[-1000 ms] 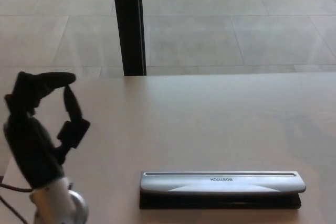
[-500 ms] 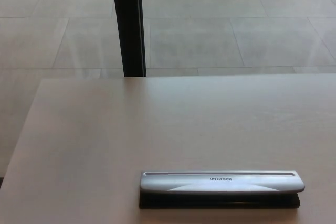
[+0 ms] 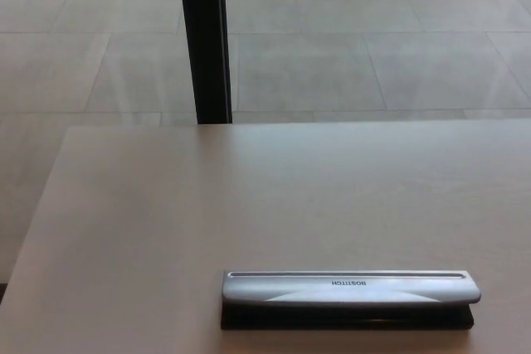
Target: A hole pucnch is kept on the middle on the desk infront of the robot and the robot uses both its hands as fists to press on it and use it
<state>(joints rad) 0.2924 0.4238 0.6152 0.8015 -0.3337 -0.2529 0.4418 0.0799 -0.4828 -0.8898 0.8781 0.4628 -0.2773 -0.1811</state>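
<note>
Fingers of both hands out of view; silver hole punch [image 3: 350,289] alone on desk [image 3: 249,196].

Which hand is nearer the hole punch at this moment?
Neither can be named: no hand shows in the head view. The hole punch lies alone near the desk's front edge, with nothing touching it.

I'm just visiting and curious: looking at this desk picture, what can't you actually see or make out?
- Both robot hands: outside the head view, so their state is unknown.
- Hole punch: its black base is mostly covered by the silver lever; the punching slot and any paper inside cannot be seen.
- Desk: its right and near sides are cut off by the picture's edges.
- Black post: its top is cut off by the upper edge.
</note>
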